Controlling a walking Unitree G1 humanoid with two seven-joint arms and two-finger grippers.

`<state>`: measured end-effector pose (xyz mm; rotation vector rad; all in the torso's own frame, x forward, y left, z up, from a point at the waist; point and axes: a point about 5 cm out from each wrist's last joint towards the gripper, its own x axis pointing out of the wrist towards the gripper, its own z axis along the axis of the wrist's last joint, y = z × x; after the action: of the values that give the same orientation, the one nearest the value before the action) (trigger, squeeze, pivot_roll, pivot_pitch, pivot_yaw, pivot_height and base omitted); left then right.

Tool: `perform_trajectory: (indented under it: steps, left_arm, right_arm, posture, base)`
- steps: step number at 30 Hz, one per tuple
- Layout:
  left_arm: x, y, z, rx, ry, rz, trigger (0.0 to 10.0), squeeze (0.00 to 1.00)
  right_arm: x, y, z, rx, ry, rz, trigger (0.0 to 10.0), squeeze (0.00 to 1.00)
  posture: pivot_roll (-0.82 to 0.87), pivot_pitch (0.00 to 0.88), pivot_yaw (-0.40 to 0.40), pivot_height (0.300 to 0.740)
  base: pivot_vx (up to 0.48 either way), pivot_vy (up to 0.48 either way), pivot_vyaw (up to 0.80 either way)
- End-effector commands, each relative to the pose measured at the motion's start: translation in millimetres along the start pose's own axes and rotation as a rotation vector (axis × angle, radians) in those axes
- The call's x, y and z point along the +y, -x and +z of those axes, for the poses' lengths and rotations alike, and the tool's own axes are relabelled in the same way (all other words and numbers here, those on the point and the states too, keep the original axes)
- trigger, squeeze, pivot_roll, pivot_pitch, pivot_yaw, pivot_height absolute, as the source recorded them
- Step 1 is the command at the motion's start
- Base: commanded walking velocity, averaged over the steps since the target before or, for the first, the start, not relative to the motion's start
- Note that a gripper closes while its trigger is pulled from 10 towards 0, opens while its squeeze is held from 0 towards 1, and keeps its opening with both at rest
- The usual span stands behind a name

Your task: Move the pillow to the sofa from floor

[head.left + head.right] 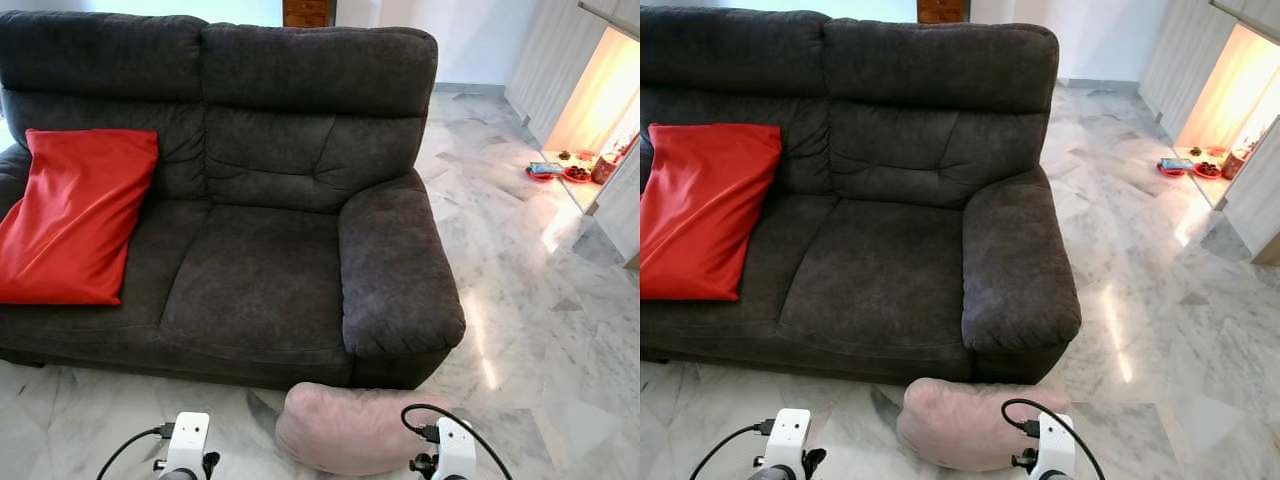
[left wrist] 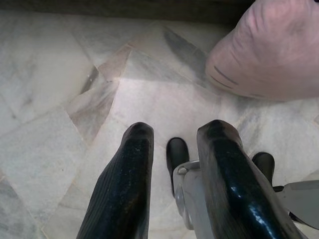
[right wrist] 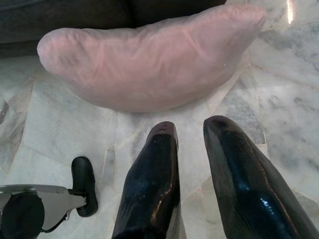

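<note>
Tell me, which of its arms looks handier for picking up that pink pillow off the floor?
Probably the right. The pink pillow lies on the marble floor straight ahead of the right gripper, whose fingers point at it. From the left gripper, it sits off to one side.

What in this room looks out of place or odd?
The pink pillow lies on the floor, against the sofa front below its armrest. The red pillow sits properly on the seat.

The floor (image 1: 520, 250) is pale grey-veined marble tile. A dark grey sofa (image 1: 260, 200) stands on it. A pink pillow (image 1: 350, 428) lies on the floor, touching the sofa's front base below the armrest. A red cushion (image 1: 75, 215) rests on the sofa seat.
</note>
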<state>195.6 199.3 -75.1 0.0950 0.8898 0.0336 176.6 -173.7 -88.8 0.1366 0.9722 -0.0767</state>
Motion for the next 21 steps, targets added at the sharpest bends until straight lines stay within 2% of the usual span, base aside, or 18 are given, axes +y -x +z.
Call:
perform_trajectory:
  steps: [1,21]
  left_arm:
    - [1.5,-0.4,3.7,-0.016,-0.005,0.000,10.0,0.00]
    - [0.7,-0.1,1.8,-0.013,-0.002,-0.002,10.0,0.00]
  right_arm:
    - [0.4,-0.7,4.9,-0.016,0.007,0.000,10.0,0.00]
    - [3.1,-2.2,12.8,-0.027,0.005,0.002,10.0,0.00]
  posture:
    - [0.05,0.000,-0.070,0.740]
    - [0.05,0.000,-0.071,0.740]
  base:
    - [0.270,0.000,0.00]
    - [0.311,0.000,0.00]
